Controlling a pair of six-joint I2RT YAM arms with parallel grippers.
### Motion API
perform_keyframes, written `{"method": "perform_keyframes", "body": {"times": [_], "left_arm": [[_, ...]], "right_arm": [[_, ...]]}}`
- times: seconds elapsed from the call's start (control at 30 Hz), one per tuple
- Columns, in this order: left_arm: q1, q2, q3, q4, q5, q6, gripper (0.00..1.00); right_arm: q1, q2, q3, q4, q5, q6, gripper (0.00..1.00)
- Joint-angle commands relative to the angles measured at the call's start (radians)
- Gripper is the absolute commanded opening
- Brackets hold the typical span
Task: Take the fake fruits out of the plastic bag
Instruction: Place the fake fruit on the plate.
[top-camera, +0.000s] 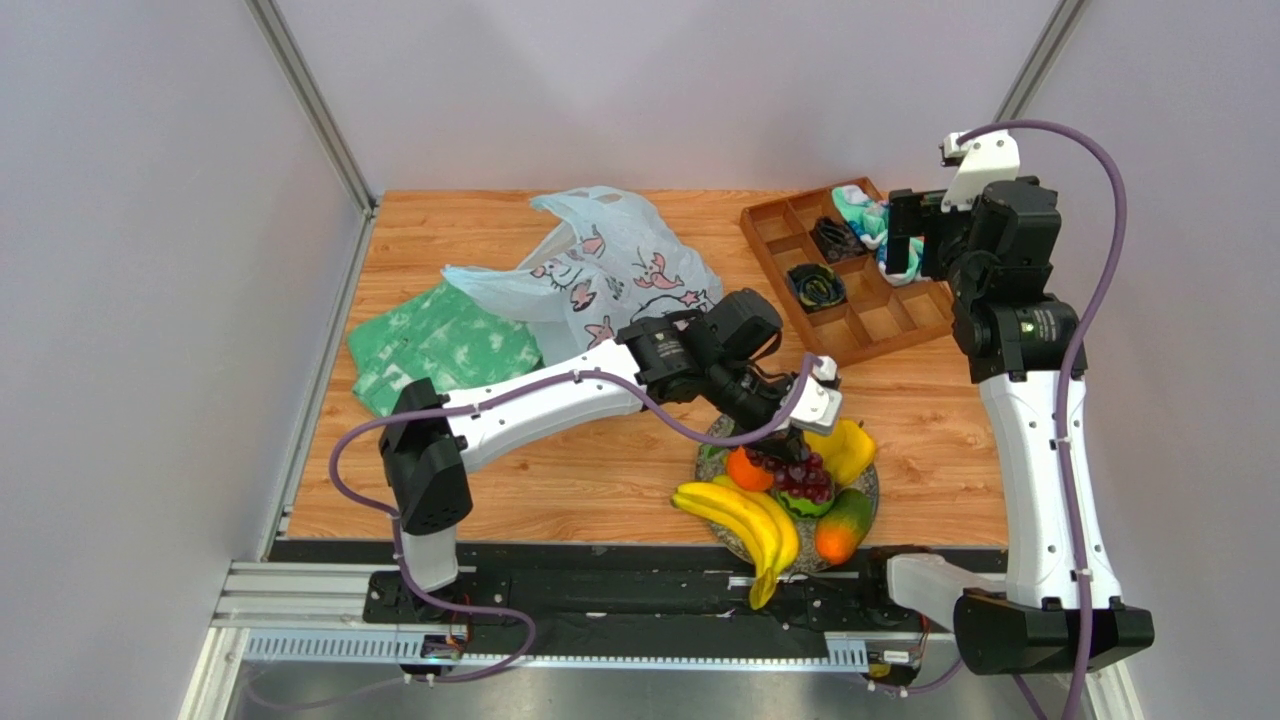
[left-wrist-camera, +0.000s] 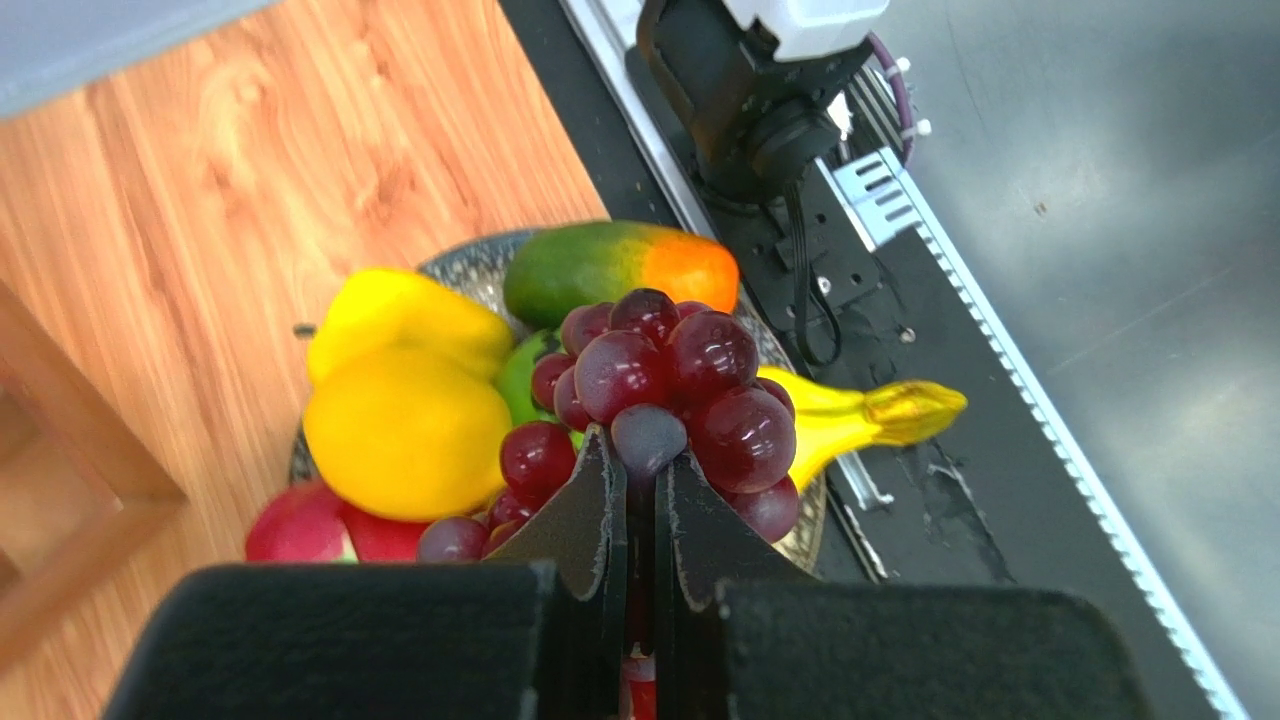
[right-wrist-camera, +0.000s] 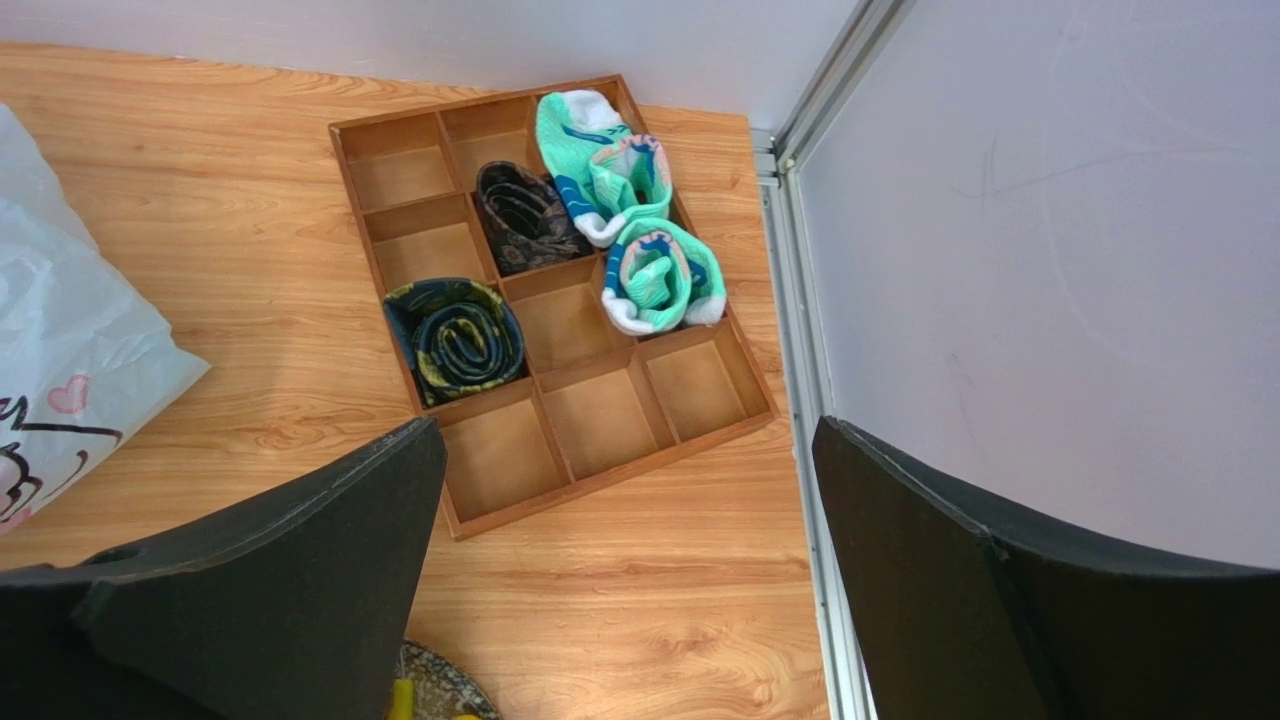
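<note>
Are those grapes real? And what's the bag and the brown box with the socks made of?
The grapes: probably plastic; each one is evenly glossy with hard bright highlights, too perfect for real fruit.
The bag: thin plastic film, it seems; pale, slightly see-through and crinkled, with a printed cartoon.
The box: looks like wood, matte brown with thin slat dividers; the grain is too small to confirm.

Plate (left-wrist-camera: 469, 267) largely hidden beneath grapes (left-wrist-camera: 661, 375), fruits (left-wrist-camera: 406, 428) (rim shows).
</note>
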Motion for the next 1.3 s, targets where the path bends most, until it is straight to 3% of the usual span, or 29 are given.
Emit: {"method": "perform_keyframes", "body": {"times": [0.0, 0.43, 0.5, 0.57, 0.77, 0.87, 1.27], "left_arm": [[-0.014, 0.038, 0.075, 0.075, 0.027, 0.095, 0.0], [-0.021, 0.147, 0.08, 0.064, 0.047, 0.101, 0.0], [-0.019, 0.141, 0.066, 0.061, 0.046, 0.098, 0.21], [-0.021, 0.138, 0.061, 0.066, 0.043, 0.083, 0.32], [-0.019, 0.139, 0.054, 0.084, 0.03, 0.067, 0.49], [-0.019, 0.138, 0.043, 0.09, 0.029, 0.053, 0.55], [-0.017, 0.101, 0.046, 0.171, 0.017, -0.023, 0.65]], "right_arm": [[-0.006, 0.011, 0.034, 0.024, -0.054, 0.039, 1.0], [-0.006, 0.02, 0.043, 0.018, -0.071, 0.046, 1.0], [-0.008, 0.02, 0.04, 0.019, -0.075, 0.046, 1.0], [-0.006, 0.019, 0.039, 0.018, -0.075, 0.048, 1.0], [-0.006, 0.028, 0.049, 0.015, -0.085, 0.051, 1.0], [-0.008, 0.029, 0.051, 0.015, -0.088, 0.052, 1.0], [-0.008, 0.025, 0.045, 0.015, -0.095, 0.054, 1.0]]}}
